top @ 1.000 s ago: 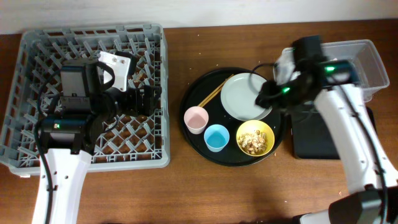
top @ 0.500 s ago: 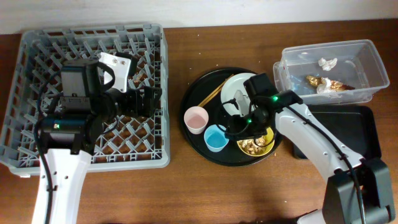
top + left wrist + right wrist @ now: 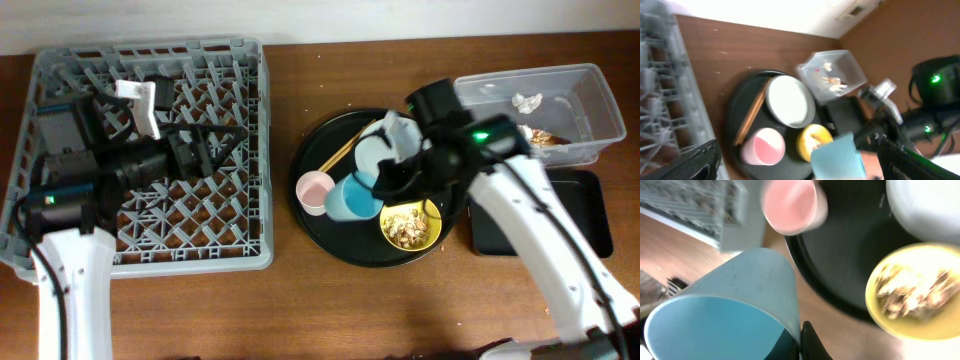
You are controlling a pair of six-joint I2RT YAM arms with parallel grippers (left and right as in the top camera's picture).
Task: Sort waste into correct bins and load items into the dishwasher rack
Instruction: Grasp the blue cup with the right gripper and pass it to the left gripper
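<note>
- The right gripper [image 3: 382, 183] is clamped on the rim of the small blue cup [image 3: 352, 197], with one finger [image 3: 810, 342] inside the cup wall.
- The blue cup is tilted over the round black tray [image 3: 330, 235], between the pink cup [image 3: 313, 190] and the yellow bowl [image 3: 410, 225] of food scraps [image 3: 405, 228].
- The pale grey plate [image 3: 372, 155] and the chopsticks [image 3: 343, 152] lie on the same tray.
- The left gripper [image 3: 225, 145] is over the dishwasher rack [image 3: 60, 70], its jaws wide apart and holding nothing.
- The clear tub [image 3: 590, 90] holds the white tissue [image 3: 522, 100] and the gold-brown wrapper [image 3: 545, 137].
- The black rectangular tray [image 3: 585, 215] lies just below the tub.
</note>
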